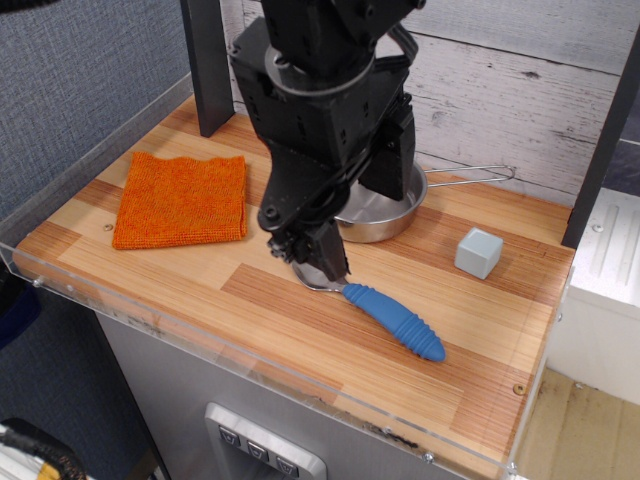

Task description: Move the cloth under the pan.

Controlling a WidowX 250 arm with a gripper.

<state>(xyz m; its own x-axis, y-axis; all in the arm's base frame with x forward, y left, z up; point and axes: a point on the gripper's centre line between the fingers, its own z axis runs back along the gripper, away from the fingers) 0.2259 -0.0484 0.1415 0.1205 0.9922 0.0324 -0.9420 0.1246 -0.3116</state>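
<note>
Gripper well above the spoon's bowl

The gripper (318,268) hangs above the spoon (392,316); its fingers are spread. The pan (385,212) sits just behind; the cloth (182,200) lies flat, well left

Robot lab bench: wooden tabletop (300,300) with clear acrylic edging (200,340), plank backdrop (520,90).

light: bright, even | shadows: soft | glare: pan (385,212) rim | focus: sharp, slightly grainy
</note>
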